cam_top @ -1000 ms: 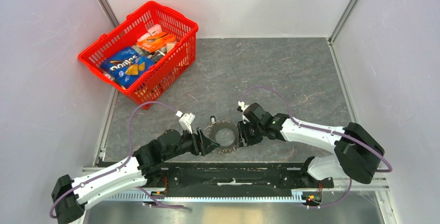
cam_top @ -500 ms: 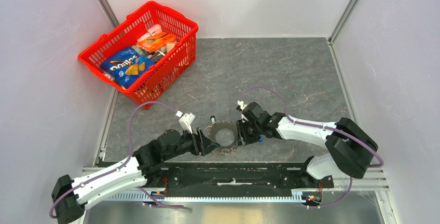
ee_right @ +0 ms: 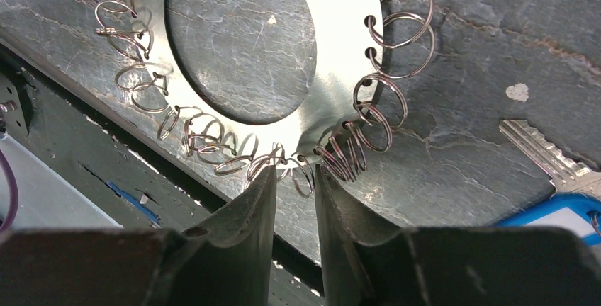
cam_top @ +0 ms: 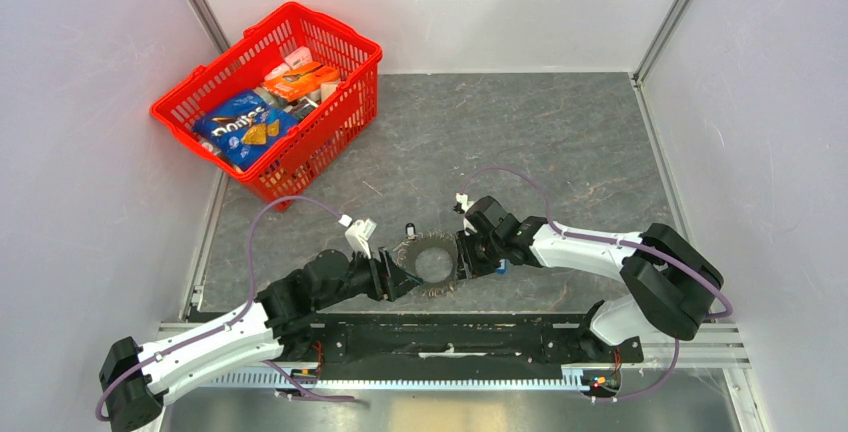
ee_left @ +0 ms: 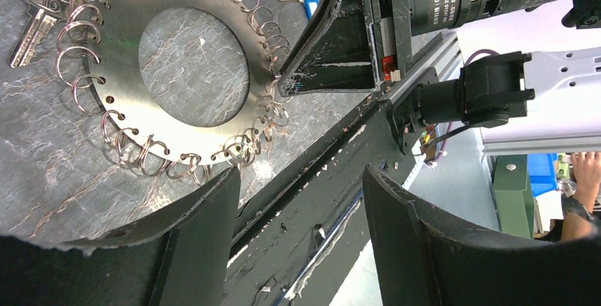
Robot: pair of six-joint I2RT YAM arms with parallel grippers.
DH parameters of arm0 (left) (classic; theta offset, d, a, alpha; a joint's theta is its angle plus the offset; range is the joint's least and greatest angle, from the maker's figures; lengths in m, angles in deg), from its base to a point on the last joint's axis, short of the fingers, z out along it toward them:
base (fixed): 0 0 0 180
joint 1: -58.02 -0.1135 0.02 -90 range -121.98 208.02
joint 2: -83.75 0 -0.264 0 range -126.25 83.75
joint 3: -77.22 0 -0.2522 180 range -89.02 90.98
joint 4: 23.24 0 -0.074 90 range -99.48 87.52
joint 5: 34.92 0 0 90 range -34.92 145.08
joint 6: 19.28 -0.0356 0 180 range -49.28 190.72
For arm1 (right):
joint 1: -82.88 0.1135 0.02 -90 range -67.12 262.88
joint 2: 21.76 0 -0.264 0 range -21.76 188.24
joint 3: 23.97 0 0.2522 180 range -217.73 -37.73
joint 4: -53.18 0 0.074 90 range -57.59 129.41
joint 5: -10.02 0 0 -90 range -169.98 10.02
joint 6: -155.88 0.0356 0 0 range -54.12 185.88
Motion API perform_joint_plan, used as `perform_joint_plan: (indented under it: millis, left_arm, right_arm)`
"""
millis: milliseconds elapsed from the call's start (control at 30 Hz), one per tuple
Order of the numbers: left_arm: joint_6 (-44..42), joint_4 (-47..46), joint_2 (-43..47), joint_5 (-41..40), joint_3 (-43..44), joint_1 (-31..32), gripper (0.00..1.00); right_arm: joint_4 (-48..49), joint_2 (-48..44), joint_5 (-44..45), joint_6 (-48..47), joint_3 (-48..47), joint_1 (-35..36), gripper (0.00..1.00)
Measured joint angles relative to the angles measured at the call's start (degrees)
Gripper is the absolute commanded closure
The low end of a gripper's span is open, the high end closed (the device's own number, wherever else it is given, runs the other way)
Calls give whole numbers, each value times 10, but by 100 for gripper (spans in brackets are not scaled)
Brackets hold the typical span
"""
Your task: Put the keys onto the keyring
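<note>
- Keyring disc, a flat silvery metal plate with a round hole in its middle and wire split rings threaded through small holes all round its rim, lies flat on the dark grey veined stone counter. In the top view it is at about 6 o'clock of the counter, near the front edge.
- Red plastic mesh basket, with a blue crisp bag among the packets inside, stands at the counter's 10 o'clock, well apart from the disc.
- Left hand, black and two-fingered, sits at the disc's 8 o'clock in the top view. Its fingers are spread wide with nothing between them, and one tip is just beside the rim rings.
- Right hand meets the disc at 3 o'clock in the top view. Its fingers are drawn almost together at the rim, with a split ring in the slim gap. Whether they pinch it I cannot tell.
- Silvery-grey metal keys lie on the counter just beside the rings, at the disc's 11 o'clock in the top view.
- Small blue-headed key lies near the right hand, apart from the disc.
</note>
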Motion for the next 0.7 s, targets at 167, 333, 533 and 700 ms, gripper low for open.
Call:
perform_joint_plan:
  millis: [167, 333, 533, 700]
  left_arm:
    - [0, 1, 0, 0, 0, 0, 29]
    - [0, 2, 0, 0, 0, 0, 29]
    - [0, 1, -1, 0, 0, 0, 29]
    - [0, 1, -9, 0, 0, 0, 30]
  right_arm:
    - [1, 0, -4, 0, 4, 0, 72]
    - [2, 0, -9, 0, 14, 0, 69]
    - [8, 0, -18, 7, 21, 0, 68]
    - [19, 0, -22, 17, 25, 0, 71]
